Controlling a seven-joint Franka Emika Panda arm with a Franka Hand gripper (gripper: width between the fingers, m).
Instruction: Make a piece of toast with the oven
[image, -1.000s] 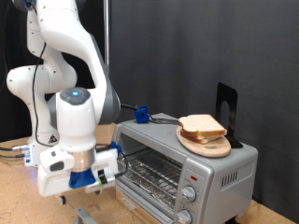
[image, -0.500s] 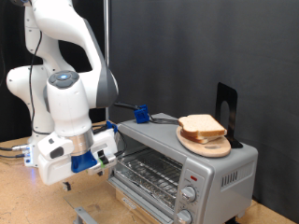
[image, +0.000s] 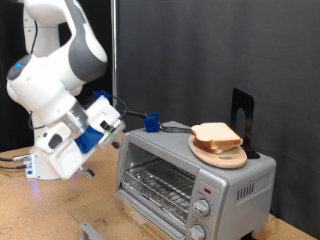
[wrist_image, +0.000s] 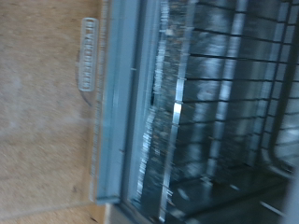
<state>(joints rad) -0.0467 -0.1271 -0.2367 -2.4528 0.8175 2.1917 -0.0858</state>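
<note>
gripper (image: 88, 172), open and empty, hangs beside the open oven (image: 195, 177); the piece of toast (image: 216, 134) sits on top, beyond it. a swing could clip the lowered door.

Glossy white rounded arm (image: 55, 70); dark grey joints; blue wrist fittings (image: 101, 120)

The boxy silver-grey toaster oven (image: 195, 177) has a brushed, matt metal casing and a glossy wire rack (wrist_image: 220, 103). The round plate (image: 219, 153) is smooth wood. The worktop (image: 30, 205) is rough particle board.
</note>
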